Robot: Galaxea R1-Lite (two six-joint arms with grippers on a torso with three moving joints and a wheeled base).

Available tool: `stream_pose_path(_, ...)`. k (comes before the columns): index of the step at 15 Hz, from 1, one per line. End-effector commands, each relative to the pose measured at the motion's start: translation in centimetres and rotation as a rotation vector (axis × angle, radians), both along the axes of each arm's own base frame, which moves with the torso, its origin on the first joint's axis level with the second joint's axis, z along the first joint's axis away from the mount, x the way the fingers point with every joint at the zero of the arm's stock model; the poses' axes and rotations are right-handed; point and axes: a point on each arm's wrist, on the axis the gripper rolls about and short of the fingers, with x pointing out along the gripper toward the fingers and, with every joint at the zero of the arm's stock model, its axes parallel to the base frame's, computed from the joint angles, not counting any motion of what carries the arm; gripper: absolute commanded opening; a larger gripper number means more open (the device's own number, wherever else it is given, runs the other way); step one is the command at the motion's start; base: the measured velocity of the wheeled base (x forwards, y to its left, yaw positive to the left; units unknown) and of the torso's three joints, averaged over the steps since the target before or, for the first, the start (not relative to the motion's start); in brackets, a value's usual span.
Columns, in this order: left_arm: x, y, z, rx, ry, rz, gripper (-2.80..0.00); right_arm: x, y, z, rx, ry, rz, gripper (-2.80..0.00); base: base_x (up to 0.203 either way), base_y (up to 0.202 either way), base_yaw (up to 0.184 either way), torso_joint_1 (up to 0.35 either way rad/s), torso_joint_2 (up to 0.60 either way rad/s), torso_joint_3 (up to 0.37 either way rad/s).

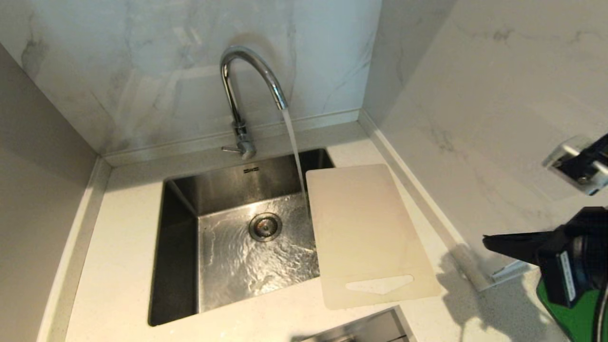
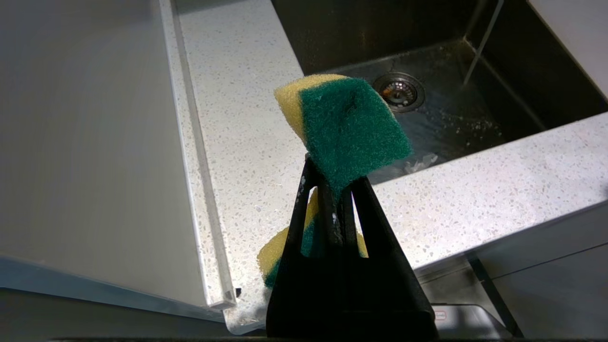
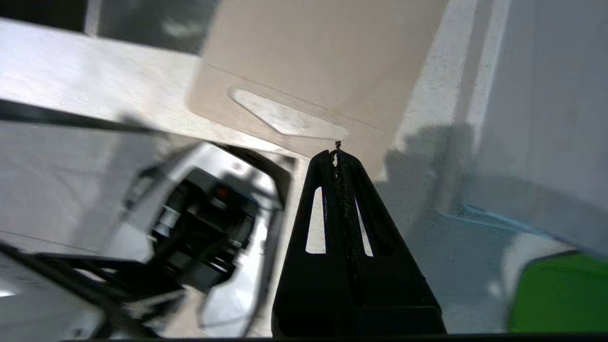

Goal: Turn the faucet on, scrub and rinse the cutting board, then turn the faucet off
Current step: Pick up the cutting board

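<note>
Over the sink's (image 1: 180,266) right edge the cutting board (image 1: 365,228) is laid dry, while water is run from the faucet (image 1: 247,80). Scrubbing, rinsing and shutting off are left. A sponge (image 2: 349,128) is pinched by the left gripper (image 2: 332,190); the right gripper (image 3: 338,154) is closed, empty.

Bright even light, glare on sink (image 1: 190,199), right wrist view motion-blurred
</note>
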Motion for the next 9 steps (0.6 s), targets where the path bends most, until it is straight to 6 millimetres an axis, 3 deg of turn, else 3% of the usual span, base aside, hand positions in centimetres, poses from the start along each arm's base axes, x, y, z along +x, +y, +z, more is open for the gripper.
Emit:
stream_pose_path(1,0.0,0.0,-0.1,0.000,0.004,0.000,-2.80,2.3,0.3,-1.3,-0.129,0.046,0.008,-2.80,0.000,0.000,0.000,0.000,0.00,0.000)
stream_pose_path(2,0.0,0.0,-0.1,0.000,0.003,0.000,-2.80,2.6,0.5,-1.6,-0.169,0.049,0.028,0.00,0.000,0.000,0.000,0.000,0.00,0.000)
stream_pose_path(9,0.0,0.0,-0.1,0.000,0.002,0.000,-2.80,6.4,1.7,-4.4,-0.433,0.062,0.263,0.00,0.000,0.000,0.000,0.000,0.00,0.000)
